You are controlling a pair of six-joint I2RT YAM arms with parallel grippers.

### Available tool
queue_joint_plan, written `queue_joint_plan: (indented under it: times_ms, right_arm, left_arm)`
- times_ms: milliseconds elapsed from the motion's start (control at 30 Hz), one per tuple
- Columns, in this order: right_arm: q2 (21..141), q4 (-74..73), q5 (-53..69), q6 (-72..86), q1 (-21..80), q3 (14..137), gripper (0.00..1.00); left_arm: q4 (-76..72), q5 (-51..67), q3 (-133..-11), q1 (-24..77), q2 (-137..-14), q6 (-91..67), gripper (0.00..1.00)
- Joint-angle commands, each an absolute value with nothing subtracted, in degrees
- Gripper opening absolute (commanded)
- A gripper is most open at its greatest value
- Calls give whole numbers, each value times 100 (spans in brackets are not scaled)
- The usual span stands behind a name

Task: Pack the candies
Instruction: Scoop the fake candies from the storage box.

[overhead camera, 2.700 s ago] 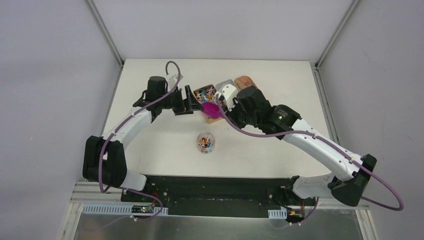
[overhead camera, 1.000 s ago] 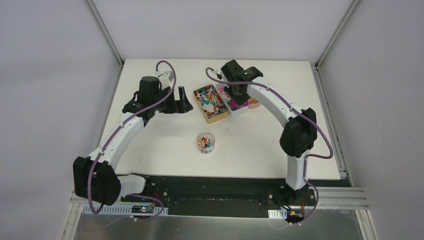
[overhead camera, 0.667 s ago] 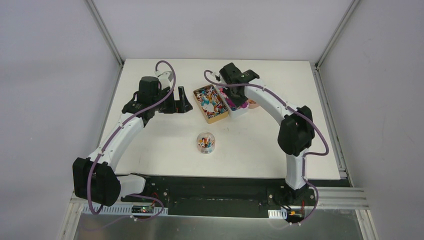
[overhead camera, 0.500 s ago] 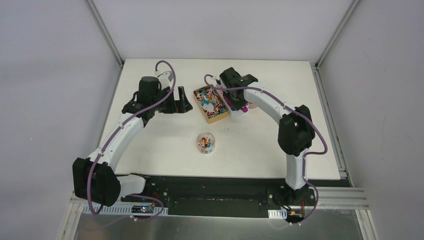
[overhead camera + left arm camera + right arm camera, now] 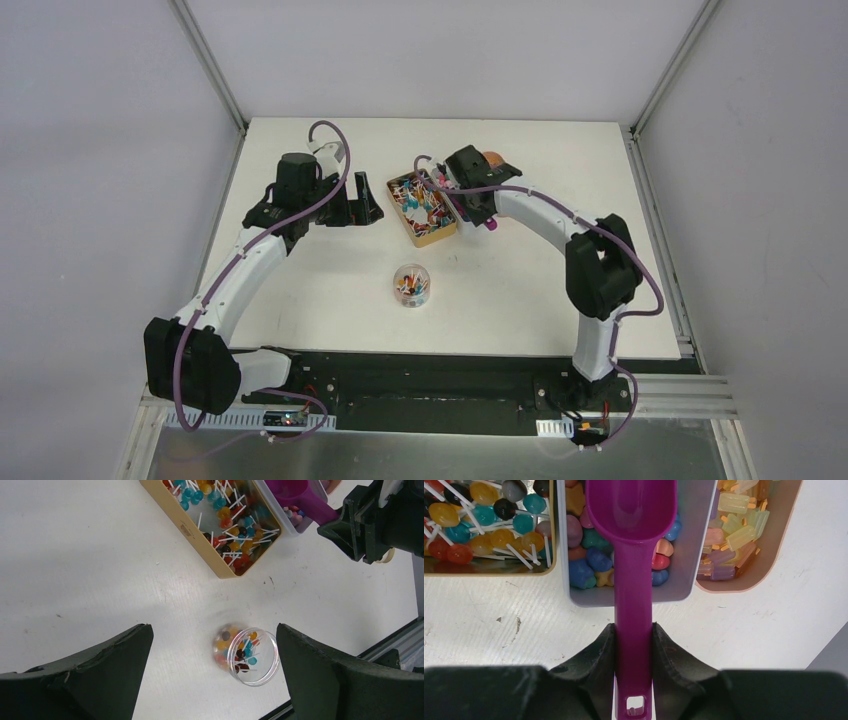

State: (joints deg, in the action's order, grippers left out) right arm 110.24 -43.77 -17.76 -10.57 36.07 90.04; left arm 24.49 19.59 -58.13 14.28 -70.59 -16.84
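Right fingers [image 5: 596, 655] tight on magenta scoop [image 5: 633, 580] over candies [image 5: 584, 572] in white tray [image 5: 639, 600], lollipop tin [image 5: 489, 573] alongside; left fingers [image 5: 100, 675] wide, seemingly empty.

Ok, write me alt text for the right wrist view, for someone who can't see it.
The right gripper clamps the handle of a magenta scoop, whose empty bowl sits over a grey tray of chunky mixed candies. Left of it is a yellow tin of lollipops; right, a pink tray of pastel block sweets, all on a white table.
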Motion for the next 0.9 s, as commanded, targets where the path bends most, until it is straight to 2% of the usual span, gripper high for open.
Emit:
queue_joint_plan:
  times_ms: [0,867]
  right_arm:
    - [10455,-3768,-1795,-961,3545,8703,0]
    - [8930,-1300,-1145,-1339,3263,6566,0]
  left_arm:
    - [2355,1859,-5791,1464,-6847,-1549,99]
    - [2354,1712,-5786,1459,-6801,-1538,99]
